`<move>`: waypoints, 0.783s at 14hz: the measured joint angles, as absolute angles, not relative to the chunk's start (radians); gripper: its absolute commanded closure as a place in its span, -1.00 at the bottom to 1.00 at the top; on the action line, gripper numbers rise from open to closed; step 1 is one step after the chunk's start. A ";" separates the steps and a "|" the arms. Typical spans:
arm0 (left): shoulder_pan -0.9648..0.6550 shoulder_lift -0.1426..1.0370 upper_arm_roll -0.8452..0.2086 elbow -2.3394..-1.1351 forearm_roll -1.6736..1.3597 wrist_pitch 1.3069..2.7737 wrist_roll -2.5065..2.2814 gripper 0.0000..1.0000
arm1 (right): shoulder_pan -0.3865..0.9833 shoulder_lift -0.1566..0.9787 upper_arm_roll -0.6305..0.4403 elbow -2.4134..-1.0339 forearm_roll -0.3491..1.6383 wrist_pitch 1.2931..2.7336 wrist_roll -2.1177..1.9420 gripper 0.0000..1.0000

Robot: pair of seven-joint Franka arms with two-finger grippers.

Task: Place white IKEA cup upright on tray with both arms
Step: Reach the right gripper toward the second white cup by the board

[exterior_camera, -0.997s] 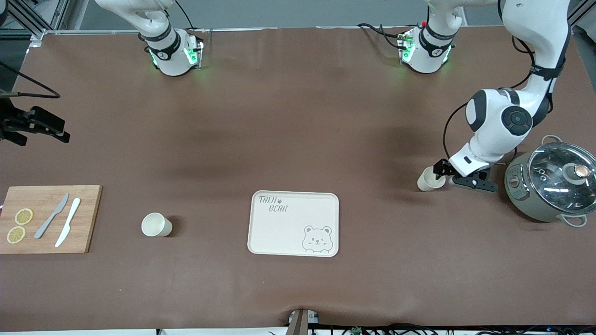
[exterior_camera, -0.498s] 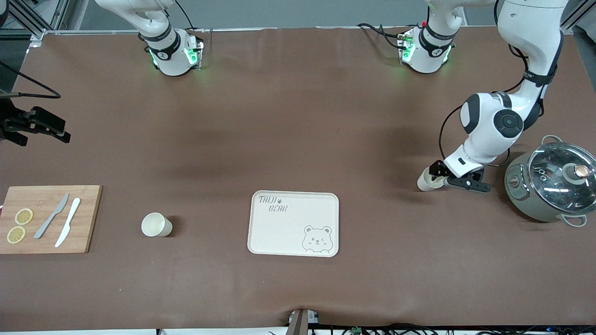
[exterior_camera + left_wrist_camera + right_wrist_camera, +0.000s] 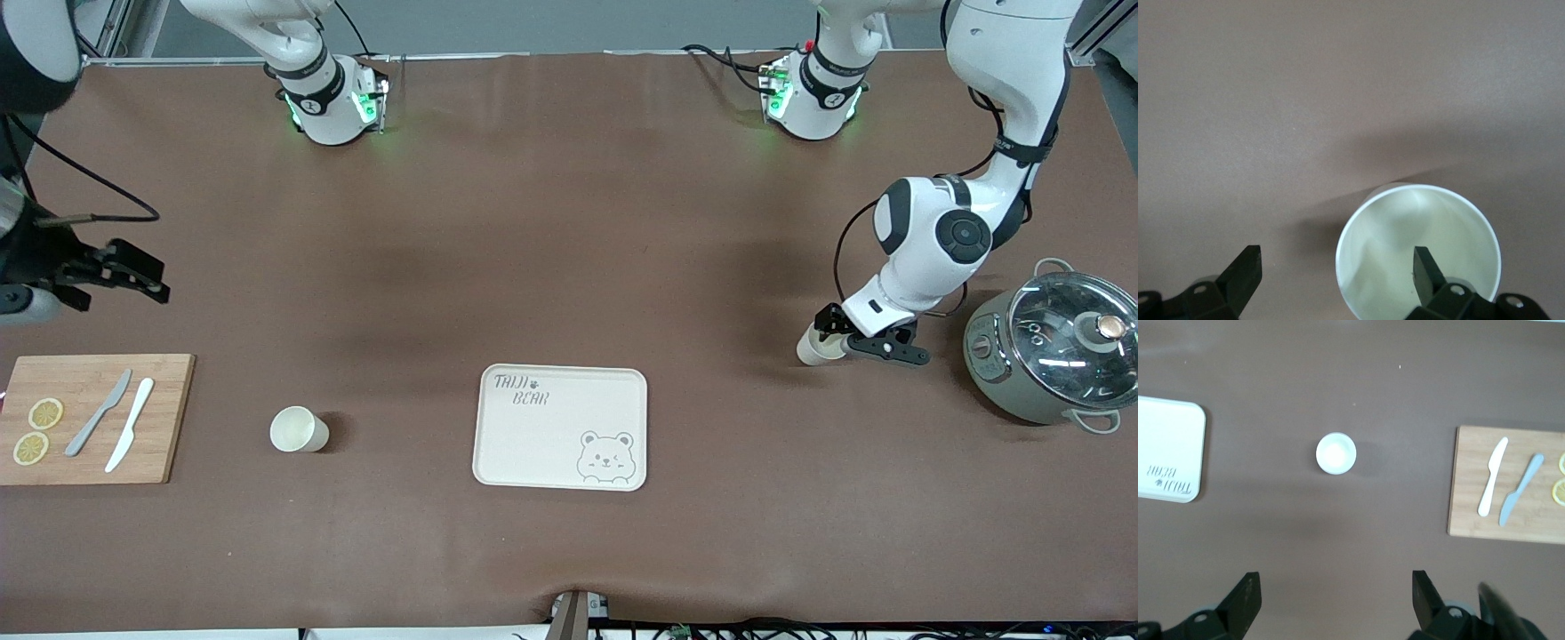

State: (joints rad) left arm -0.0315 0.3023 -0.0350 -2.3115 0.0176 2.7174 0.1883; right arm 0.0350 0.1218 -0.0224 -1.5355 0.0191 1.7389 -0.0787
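Observation:
A white cup (image 3: 809, 349) stands on the brown table next to the pot. My left gripper (image 3: 840, 333) is open and down at this cup. In the left wrist view one finger (image 3: 1426, 272) is inside the cup (image 3: 1405, 227) and the other is outside it, apart from its wall. A second white cup (image 3: 298, 429) stands upright between the cutting board and the tray (image 3: 520, 444). My right gripper (image 3: 133, 271) is open and empty, up over the table at the right arm's end. Its wrist view shows the second cup (image 3: 1336, 453) and a corner of the tray (image 3: 1165, 447).
A wooden cutting board (image 3: 164, 400) with two knives and lemon slices lies at the right arm's end. A grey pot with a glass lid (image 3: 1053, 347) stands at the left arm's end, close to my left gripper.
My left gripper has come down slightly at the cup it straddles. My right gripper has moved in over the table, toward the cutting board.

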 measured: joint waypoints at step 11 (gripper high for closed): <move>-0.030 0.309 -0.036 -2.317 0.018 2.717 0.165 1.00 | 0.038 0.243 -0.023 -1.682 0.018 2.058 -0.079 -1.00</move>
State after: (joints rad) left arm -0.0303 0.3092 -0.0357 -2.3173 0.0176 2.7174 0.1652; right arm 0.0379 0.2429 -0.0225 -1.6820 0.0181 2.0585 -0.0787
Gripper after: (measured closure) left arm 0.700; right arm 0.000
